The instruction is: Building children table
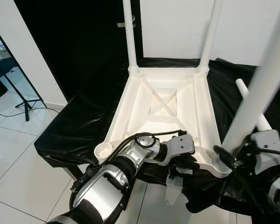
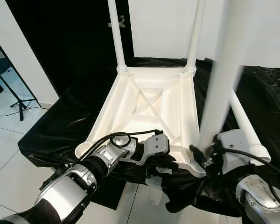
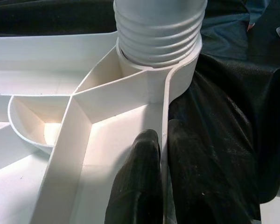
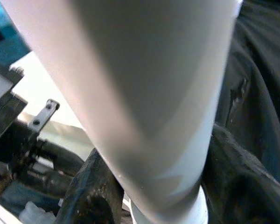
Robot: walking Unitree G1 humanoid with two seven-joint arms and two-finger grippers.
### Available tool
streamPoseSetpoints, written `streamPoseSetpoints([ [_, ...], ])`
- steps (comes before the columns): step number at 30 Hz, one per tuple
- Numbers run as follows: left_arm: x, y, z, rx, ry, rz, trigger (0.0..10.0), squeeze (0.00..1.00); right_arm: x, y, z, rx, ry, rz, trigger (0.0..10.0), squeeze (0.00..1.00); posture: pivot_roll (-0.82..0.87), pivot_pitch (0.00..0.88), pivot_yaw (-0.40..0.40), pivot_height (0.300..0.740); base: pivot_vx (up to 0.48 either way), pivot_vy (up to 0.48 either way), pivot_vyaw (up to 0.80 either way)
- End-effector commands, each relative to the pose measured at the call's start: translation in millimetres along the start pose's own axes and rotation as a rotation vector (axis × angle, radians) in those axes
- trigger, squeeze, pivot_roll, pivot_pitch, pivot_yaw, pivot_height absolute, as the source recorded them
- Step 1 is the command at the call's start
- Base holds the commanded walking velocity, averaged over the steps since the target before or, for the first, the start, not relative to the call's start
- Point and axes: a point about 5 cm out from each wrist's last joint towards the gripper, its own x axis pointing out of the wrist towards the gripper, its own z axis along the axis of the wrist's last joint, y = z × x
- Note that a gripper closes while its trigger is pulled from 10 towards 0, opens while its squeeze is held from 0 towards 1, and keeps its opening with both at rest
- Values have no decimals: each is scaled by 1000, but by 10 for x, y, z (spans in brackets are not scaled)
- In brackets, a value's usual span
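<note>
Pinching the upturned tabletop's rim (image 3: 164, 140) with my left end effector (image 3: 161, 182), I am clamping my right end effector (image 4: 149, 186) on the leg (image 1: 252, 98) entering its near corner socket (image 1: 220, 164); tilting it risks cross-threading.

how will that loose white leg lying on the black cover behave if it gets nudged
The loose leg is a smooth round tube, so it would probably roll. The wrinkled black cover may slow it. It looks like hollow plastic, so likely light and stiff.
</note>
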Motion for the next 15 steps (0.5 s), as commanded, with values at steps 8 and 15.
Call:
streamPoseSetpoints([
  [8, -46, 6, -190, -75, 60, 90, 10000, 0, 59, 193, -363, 312, 225, 116, 10000, 0, -43, 0, 88, 740, 0, 0, 0],
  [15, -42, 8, -195, -79, 60, 95, 10000, 0, 25, 240, -402, 276, 179, 58, 10000, 0, -36, 0, 83, 740, 0, 0, 0],
])
